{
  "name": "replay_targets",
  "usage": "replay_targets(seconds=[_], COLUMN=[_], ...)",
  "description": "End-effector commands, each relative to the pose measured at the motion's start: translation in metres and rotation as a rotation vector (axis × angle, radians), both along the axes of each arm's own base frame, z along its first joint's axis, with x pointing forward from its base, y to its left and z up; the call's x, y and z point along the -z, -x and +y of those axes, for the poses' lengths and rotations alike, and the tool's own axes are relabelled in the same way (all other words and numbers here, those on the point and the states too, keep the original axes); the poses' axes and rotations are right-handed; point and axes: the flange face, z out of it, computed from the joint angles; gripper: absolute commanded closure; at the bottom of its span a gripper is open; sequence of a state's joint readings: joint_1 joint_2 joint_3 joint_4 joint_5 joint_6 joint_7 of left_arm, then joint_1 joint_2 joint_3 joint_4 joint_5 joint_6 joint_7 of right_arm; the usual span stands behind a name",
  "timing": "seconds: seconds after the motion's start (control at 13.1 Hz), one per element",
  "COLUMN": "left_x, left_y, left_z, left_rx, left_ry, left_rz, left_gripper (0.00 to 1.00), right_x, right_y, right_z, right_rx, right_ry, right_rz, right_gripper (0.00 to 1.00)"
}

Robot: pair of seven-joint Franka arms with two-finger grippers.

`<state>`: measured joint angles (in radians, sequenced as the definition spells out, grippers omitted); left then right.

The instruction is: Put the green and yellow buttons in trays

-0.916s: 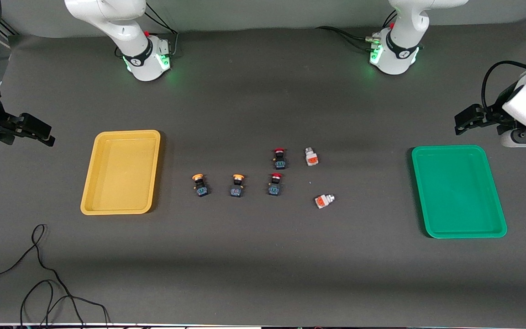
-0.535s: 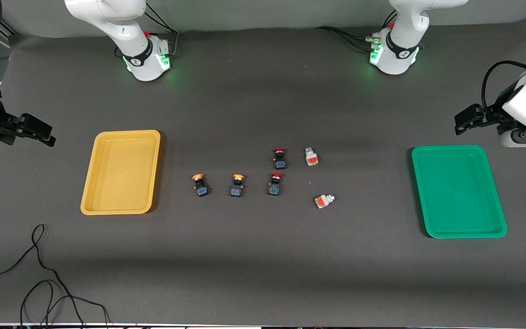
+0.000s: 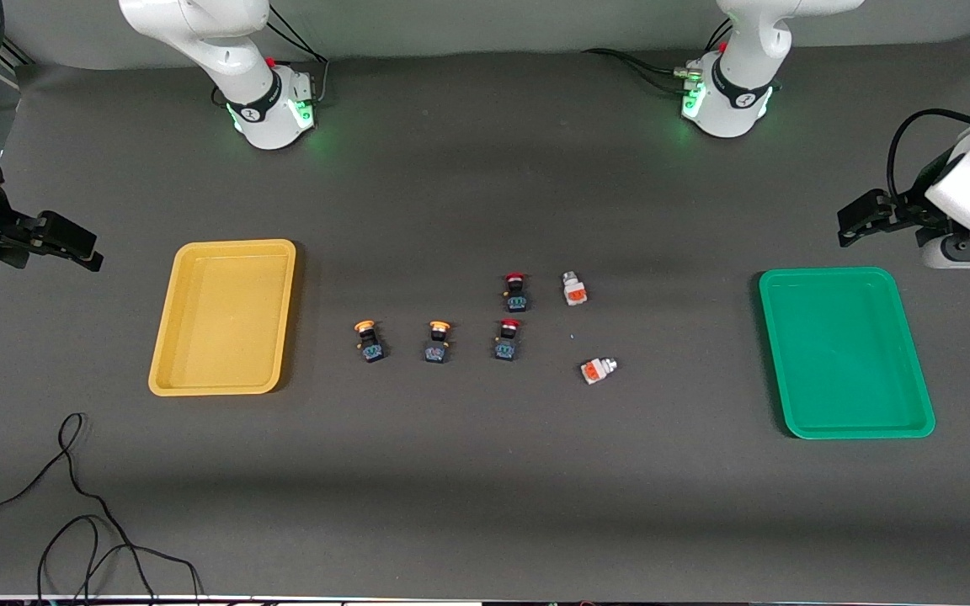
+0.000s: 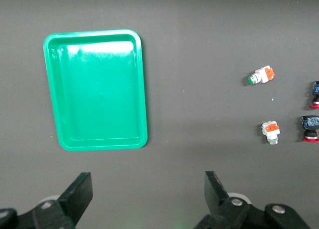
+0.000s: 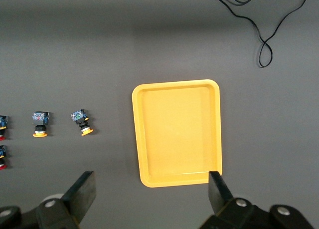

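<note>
Now, both arms wait out at the frame edges of the front view, and nothing is held.

- We see the dark table (image 3: pixel 485 505) filling the frame, with a loose black cable (image 3: pixel 72 471) in the bottom corner at the right arm's end.
- The yellow tray (image 3: pixel 237 244) sits at mid-height toward the right arm's end. The green tray (image 3: pixel 826 271) sits at mid-height toward the left arm's end. Both are empty.
- The right gripper (image 3: pixel 85 251) hangs over bare table at the frame edge, outboard of the yellow tray, its fingers (image 5: pixel 82 194) spread wide.
- The left gripper (image 3: pixel 851 229) hangs over the table just above the green tray's upper corner, fingers (image 4: pixel 79 196) equally wide.
- The buttons sit at centre frame, between the trays and touching neither.
  - Two yellow-capped buttons (image 3: pixel 370 340) (image 3: pixel 438 341) lie side by side on the yellow tray's side, caps pointing up-frame.
  - Two red-capped buttons (image 3: pixel 516 291) (image 3: pixel 508 338) sit in the middle.
  - Two whitish green-tipped buttons (image 3: pixel 574 289) (image 3: pixel 596 369) lie on the green tray's side. The upper one points its tip up-frame; the lower one lies slanted, tip toward the green tray.

We judge the split simple. The yellow-capped pair lies inward of the right gripper, past its tray, and the whitish pair lies inward of the left. Each arm is nearer its own pair.
</note>
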<state>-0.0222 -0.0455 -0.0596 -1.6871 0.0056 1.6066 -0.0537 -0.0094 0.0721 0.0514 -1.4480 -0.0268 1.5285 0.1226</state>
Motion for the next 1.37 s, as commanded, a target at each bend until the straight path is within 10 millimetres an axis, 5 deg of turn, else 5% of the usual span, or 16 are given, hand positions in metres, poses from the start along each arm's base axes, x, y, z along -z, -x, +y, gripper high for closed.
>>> replay_targets(seconds=[0.0,0.23,0.69,0.99,1.3], left_x=[0.005,0.017,0.043,0.065,0.092], left_y=[0.032,0.042,0.074,0.113,0.107], left_z=[-0.009,-0.048,-0.185,-0.283,-0.315], left_rx=[0.001,-0.054,-0.123,-0.145,-0.144], left_ry=[-0.006,-0.01,0.078,0.096,0.078], left_rz=[-0.022,0.0,-0.013,-0.013,0.025], left_gripper=[0.0,0.0,0.0,0.0,0.0], right_x=[0.002,0.01,0.02,0.016,0.021], right_y=[-0.007,-0.009,-0.007,-0.003,-0.005], right_z=[-0.001,0.001,0.013,0.009,0.017], right_rx=[0.006,0.004,-0.012,0.017,0.002], right_ry=[0.016,0.017,0.006,-0.069,-0.073], right_rz=[0.013,0.029,0.061,0.078,0.089], right_gripper=[0.0,0.0,0.0,0.0,0.0])
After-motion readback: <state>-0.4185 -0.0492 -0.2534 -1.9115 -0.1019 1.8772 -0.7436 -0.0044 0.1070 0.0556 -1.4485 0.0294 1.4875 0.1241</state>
